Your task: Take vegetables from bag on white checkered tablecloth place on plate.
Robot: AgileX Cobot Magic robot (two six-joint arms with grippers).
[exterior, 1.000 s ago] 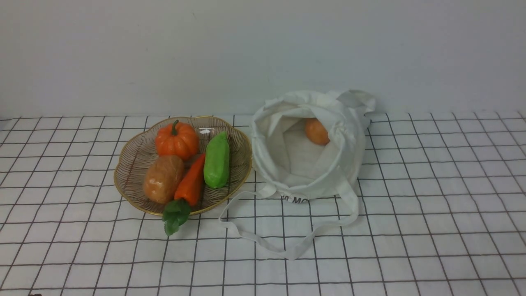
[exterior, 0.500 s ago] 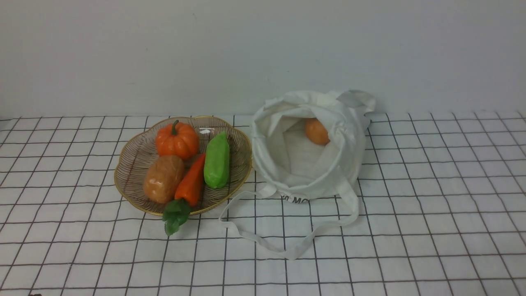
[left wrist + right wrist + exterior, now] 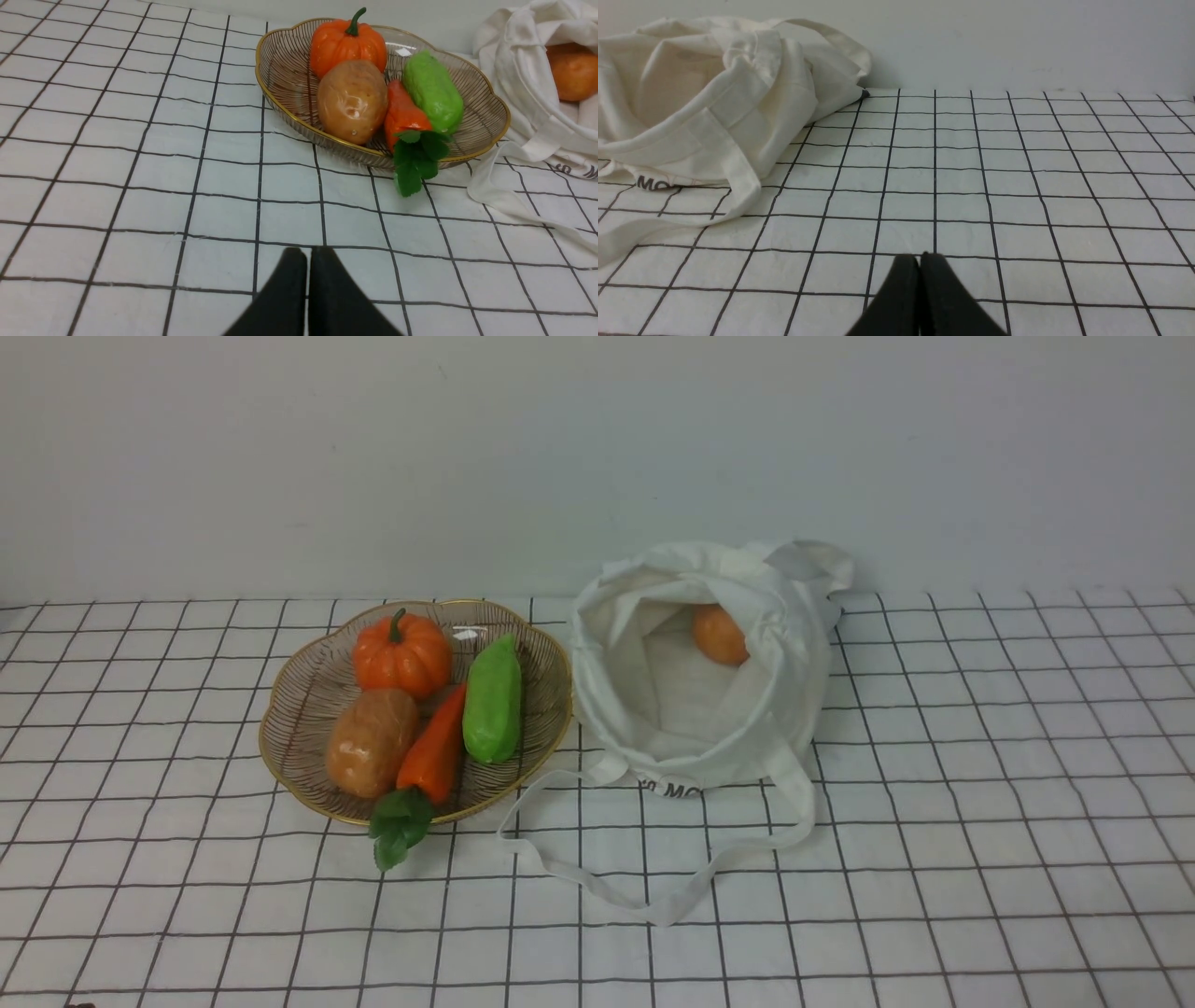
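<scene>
My left gripper [image 3: 308,254] and right gripper [image 3: 920,259] hover, jaws pressed together, empty; the plate [image 3: 280,70] of vegetables [image 3: 352,100] lies ahead of the left.

Nothing has shifted between the earlier front views and this one. The only difference to be found is a faint one in the bag's strap [image 3: 653,896] lying on the white checkered tablecloth [image 3: 980,803] in front of the bag [image 3: 709,709]: the outline of its loop looks very slightly altered, too slightly to tell whether the strap itself moved.
</scene>
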